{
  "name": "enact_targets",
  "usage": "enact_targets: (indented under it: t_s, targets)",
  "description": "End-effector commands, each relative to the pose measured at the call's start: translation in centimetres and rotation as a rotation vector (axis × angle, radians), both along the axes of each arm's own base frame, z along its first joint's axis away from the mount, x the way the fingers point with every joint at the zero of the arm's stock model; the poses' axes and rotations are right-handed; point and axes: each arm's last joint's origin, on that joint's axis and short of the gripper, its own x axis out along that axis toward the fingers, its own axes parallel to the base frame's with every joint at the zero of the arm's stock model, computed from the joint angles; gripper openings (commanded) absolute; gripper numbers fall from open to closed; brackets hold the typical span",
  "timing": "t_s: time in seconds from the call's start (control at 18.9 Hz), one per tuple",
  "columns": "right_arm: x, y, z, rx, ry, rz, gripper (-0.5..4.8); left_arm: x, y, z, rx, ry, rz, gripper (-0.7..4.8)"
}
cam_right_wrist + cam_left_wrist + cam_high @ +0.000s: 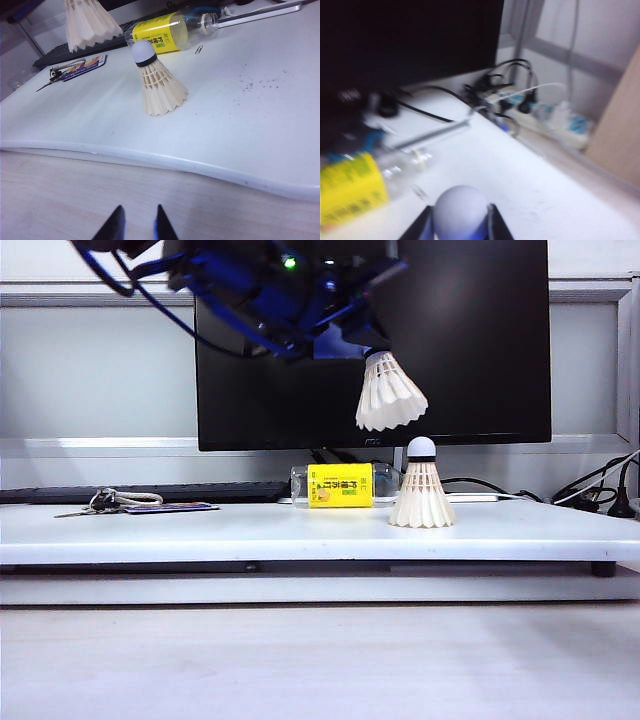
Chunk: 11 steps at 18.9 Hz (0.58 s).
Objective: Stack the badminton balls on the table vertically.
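Observation:
One badminton ball (421,492) stands upright on the white table (200,530), skirt down and cork tip up. It also shows in the right wrist view as a standing badminton ball (160,86). My left gripper (376,348) is shut on the cork tip (460,213) of the other badminton ball (390,392). That ball hangs skirt down, slightly tilted, just above and a little left of the standing one, and its skirt (90,22) shows in the right wrist view. My right gripper (139,214) stands open with nothing between its fingers, low over the wooden surface in front of the table edge.
A clear bottle with a yellow label (340,485) lies behind the standing ball. Keys and a card (130,503) lie at the left, by a dark keyboard (180,492). A black monitor (470,340) stands behind. Cables and a power strip (550,107) sit at the right.

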Motion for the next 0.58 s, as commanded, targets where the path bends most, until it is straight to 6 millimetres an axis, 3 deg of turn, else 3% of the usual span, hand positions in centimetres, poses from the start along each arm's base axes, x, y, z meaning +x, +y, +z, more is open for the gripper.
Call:
enact_targets:
  t_s: [0.05,0.58]
  targets:
    - [0.0,0.0,0.0,-0.003,-0.003,-0.005,0.84,-0.2,-0.2,0.4,0.043,-0.075,0.039,1.21]
    - [0.0,0.0,0.0,-0.003,-0.002,0.002,0.84,0.0,-1.2,-1.0,0.043,-0.069,0.025,1.44]
